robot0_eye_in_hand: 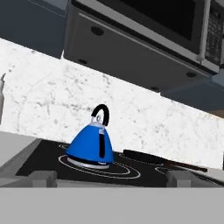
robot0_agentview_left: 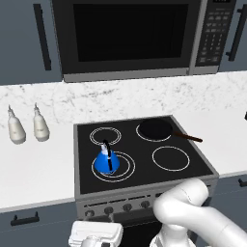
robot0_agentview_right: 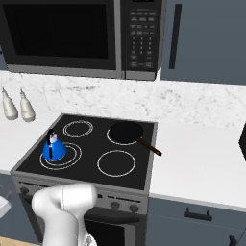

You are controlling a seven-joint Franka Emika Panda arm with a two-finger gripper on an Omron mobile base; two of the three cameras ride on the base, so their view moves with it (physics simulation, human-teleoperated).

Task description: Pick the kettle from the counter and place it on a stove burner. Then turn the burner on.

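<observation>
1. While the kettle [robot0_agentview_left: 106, 161] stands upright on the stove burner [robot0_agentview_left: 126, 168], it covers the left part of the rings.
2. Low in front of the stove, the gripper [robot0_agentview_left: 95, 235] is cut off by the frame edge; whether its fingers are apart or together cannot be told.
3. A black pan [robot0_agentview_left: 155, 129] hides the rear right burner.
4. Two white bottles [robot0_agentview_left: 27, 125] stand on the worktop [robot0_agentview_left: 34, 169], left of the cooktop.

2 white bottles [robot0_agentview_left: 27, 126], black pan [robot0_agentview_left: 155, 129], microwave [robot0_agentview_left: 130, 36]
</observation>
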